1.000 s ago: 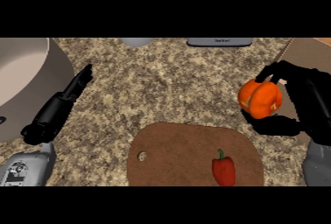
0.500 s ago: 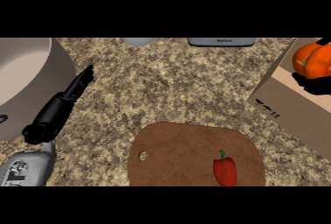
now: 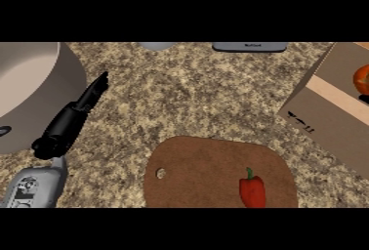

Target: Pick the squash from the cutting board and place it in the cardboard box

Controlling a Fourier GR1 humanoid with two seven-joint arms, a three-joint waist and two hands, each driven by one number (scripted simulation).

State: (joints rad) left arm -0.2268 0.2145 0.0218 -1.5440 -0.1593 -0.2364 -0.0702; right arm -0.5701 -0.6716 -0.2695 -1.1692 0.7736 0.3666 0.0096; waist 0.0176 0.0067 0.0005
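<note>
Squash (image 3: 362, 79) in cardboard box (image 3: 328, 117) at right edge.

A speckled brown-and-beige stone counter (image 3: 202, 93) fills the view. At its left stands a large round vessel with a pale beige inside and a grey outer wall (image 3: 66, 80), cut off by the left and upper edges. At the upper edge a mid-grey flat rectangular object with small dark lettering (image 3: 249, 47) lies on the counter. To its left is a pale grey rounded object (image 3: 157, 46), of which only the lower part shows. Toward the lower right lies a small red pepper with a green stem (image 3: 252, 191), stem pointing up the view, well apart from the others.
</note>
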